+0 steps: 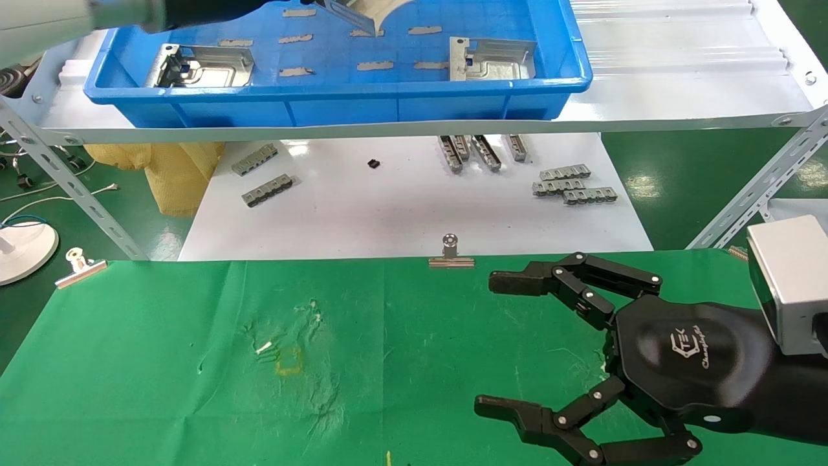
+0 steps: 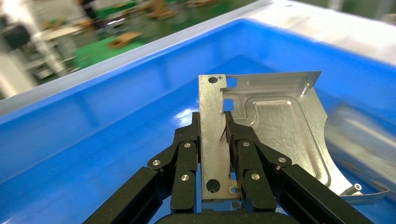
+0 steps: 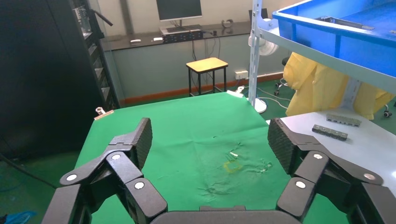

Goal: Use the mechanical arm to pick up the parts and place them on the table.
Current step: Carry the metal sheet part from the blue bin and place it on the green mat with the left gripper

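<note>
My left gripper (image 2: 214,122) is shut on the flange of a silver stamped part (image 2: 275,126) and holds it above the floor of the blue bin (image 1: 336,97). In the head view that part (image 1: 362,14) shows at the top edge, the left arm reaching in from the upper left. Two more parts lie in the bin, one at the left (image 1: 202,66) and one at the right (image 1: 491,59). My right gripper (image 1: 495,343) is open and empty, hovering over the right side of the green table (image 1: 162,349). It also shows in the right wrist view (image 3: 208,140).
The blue bin stands on a white shelf (image 1: 679,71) with angled struts. Below it, small grey ribbed bars (image 1: 572,184) lie on the glossy white tabletop (image 1: 388,213). Binder clips (image 1: 451,252) hold the cloth's far edge. A yellow mark (image 1: 289,362) sits on the cloth.
</note>
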Controlling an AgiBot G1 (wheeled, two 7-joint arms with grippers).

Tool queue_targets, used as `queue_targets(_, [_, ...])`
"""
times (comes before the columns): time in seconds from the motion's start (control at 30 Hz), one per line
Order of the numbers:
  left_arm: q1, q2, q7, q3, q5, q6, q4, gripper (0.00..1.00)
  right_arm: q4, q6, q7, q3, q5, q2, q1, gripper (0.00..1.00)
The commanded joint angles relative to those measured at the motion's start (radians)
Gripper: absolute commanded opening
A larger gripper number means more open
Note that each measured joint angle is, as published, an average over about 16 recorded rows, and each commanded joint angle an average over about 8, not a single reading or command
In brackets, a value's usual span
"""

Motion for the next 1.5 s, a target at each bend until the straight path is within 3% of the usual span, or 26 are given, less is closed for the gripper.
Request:
queue_targets(0.03, [0.003,-0.025,0.037,-0.015,-0.025,0.074,-0.008,0.00,0.000,0.000,0.000,0.000,0.000,0.000,0.000,1.00])
queue_targets(0.33, [0.062,-0.160,0.227,-0.072,-0.146,0.500,-0.062,0.00,0.000,0.000,0.000,0.000,0.000,0.000,0.000,1.00])
queue_targets(0.5, [0.130,-0.229,0.312,-0.069,-0.202,0.630,-0.137,0.00,0.000,0.000,0.000,0.000,0.000,0.000,0.000,1.00])
queue_targets(0.73, [0.283,-0.365,0.376,0.011,-0.274,0.635,-0.351,0.00,0.000,0.000,0.000,0.000,0.000,0.000,0.000,1.00])
queue_targets(0.9, [0.356,-0.410,0.475,0.109,-0.222,0.624,-0.404,0.00,0.000,0.000,0.000,0.000,0.000,0.000,0.000,1.00])
queue_targets(1.07, [0.379,-0.390,0.575,0.184,-0.148,0.604,-0.319,0.00,0.000,0.000,0.000,0.000,0.000,0.000,0.000,1.00])
queue_targets(1.47, [0.388,-0.333,0.835,0.239,-0.043,0.512,-0.075,0.00,0.000,0.000,0.000,0.000,0.000,0.000,0.000,1.00])
queue_targets(1.5, [0.386,-0.327,0.850,0.241,-0.037,0.503,-0.064,0.05,0.000,0.000,0.000,0.000,0.000,0.000,0.000,1.00])
